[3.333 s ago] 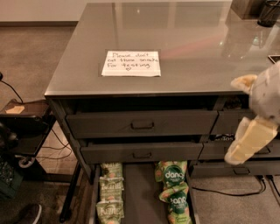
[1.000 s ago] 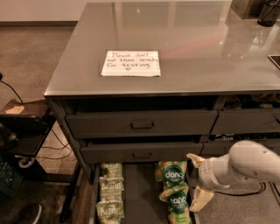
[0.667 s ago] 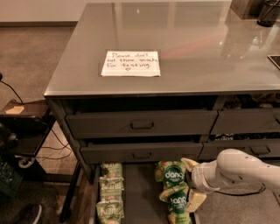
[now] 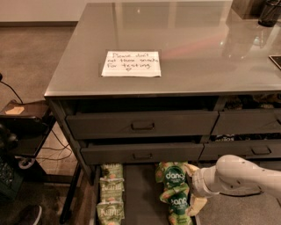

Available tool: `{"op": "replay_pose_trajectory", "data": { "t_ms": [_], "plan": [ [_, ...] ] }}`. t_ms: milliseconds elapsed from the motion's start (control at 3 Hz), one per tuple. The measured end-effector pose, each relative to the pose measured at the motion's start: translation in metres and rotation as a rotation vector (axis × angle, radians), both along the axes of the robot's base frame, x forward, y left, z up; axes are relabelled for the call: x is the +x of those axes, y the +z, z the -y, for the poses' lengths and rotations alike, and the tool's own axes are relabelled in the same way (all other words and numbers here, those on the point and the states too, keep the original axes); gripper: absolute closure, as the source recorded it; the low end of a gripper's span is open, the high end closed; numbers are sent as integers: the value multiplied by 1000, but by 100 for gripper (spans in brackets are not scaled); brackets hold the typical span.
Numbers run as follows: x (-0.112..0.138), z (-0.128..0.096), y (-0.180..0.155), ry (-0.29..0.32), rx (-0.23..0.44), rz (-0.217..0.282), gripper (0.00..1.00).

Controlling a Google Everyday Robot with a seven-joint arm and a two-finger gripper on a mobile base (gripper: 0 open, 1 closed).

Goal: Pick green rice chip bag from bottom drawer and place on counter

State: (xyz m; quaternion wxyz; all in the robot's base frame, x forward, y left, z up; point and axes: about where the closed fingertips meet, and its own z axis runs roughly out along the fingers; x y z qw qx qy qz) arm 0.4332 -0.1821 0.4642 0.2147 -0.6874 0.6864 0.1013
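Several bright-green rice chip bags with a "dang" badge lie in a column in the open bottom drawer [image 4: 138,193]; the top one [image 4: 174,175] lies above another [image 4: 178,202]. My gripper [image 4: 191,188] reaches in from the right on a white arm and sits low over the drawer, right beside these bags. Its cream fingers are spread, one [image 4: 188,167] by the top bag and one by the lower bag. Nothing is held. The glossy grey counter [image 4: 197,48] above carries a white handwritten note [image 4: 131,64].
Paler green bags [image 4: 111,191] lie in a column at the drawer's left. Two drawers with handle fronts [image 4: 142,125] overhang the bottom drawer, with more drawers at the right [image 4: 261,150]. A dark object [image 4: 269,12] stands at the counter's back right. A black cart [image 4: 22,127] with cables is at the left.
My arm has come down from beside the counter's right edge to the bottom drawer, beside the dang bags.
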Motion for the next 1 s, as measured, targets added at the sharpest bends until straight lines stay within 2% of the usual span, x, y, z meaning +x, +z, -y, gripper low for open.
{"op": "replay_pose_trajectory", "data": {
  "t_ms": [333, 667, 1000],
  "plan": [
    [11, 4, -51, 47, 9, 5, 0],
    [21, 0, -105, 75, 47, -22, 0],
    [29, 0, -161, 50, 122, -75, 0]
  ]
}}
